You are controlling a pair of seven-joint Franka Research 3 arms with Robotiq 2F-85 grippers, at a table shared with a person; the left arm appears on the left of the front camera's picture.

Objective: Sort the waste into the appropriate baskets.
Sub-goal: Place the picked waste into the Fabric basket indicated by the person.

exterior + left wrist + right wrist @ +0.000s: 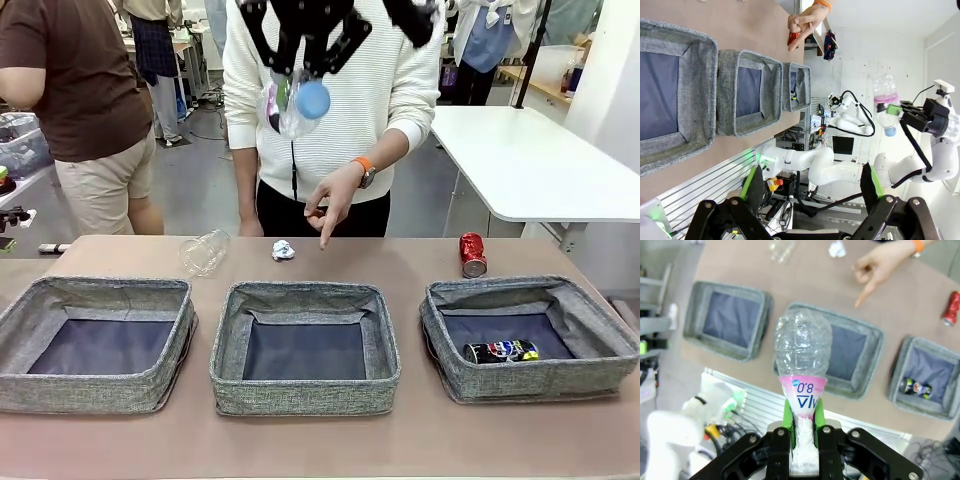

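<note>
The right gripper (802, 422) has its jaws clamped on the pink-labelled bottle (802, 350) near its capped end, holding it high above the tabletop (300, 440). The left gripper (812, 185) hangs with jaws apart, empty. A person's hand (330, 200) points down just behind the middle basket (305, 395), probably the target. Centre the bottle over that basket, lower it between the walls, then release, keeping clear of the hand.
</note>
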